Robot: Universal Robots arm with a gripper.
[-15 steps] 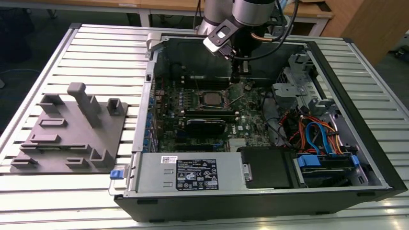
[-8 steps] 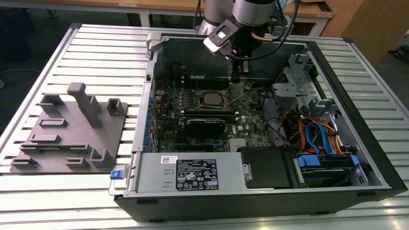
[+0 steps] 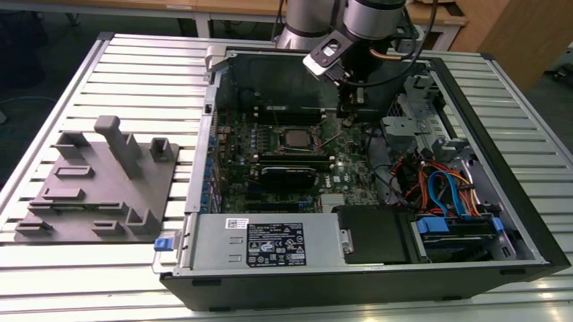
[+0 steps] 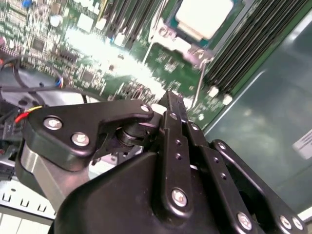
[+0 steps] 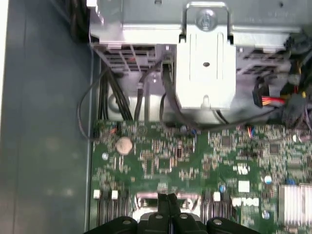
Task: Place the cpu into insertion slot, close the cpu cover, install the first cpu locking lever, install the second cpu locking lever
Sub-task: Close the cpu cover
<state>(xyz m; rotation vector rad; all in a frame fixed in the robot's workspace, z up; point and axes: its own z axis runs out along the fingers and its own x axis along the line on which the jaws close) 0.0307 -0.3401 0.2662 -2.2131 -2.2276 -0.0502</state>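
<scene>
End effector (image 4: 171, 101) pinched fully together, empty, hovering just beside locking lever (image 4: 199, 82). Cpu (image 4: 204, 17) seated in insertion slot (image 3: 278, 137); cpu cover (image 4: 168, 30) seemingly down. Likely lever stage; calls for precise fingertip contact on thin wire.

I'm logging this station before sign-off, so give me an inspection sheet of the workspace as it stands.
Surface: slatted metal table carrying an open computer case.
Job's things: chip sits in the socket; cover looks lowered around it; thin lever rod beside it, latching unclear.
Clutter: grey moulded tray on the table, at the exterior view's left.
Gripper: gripper shut, holding nothing, over the green board near the socket.
Cables: coloured bundle and black leads inside the case.
Surroundings: wooden furniture behind the table.
</scene>
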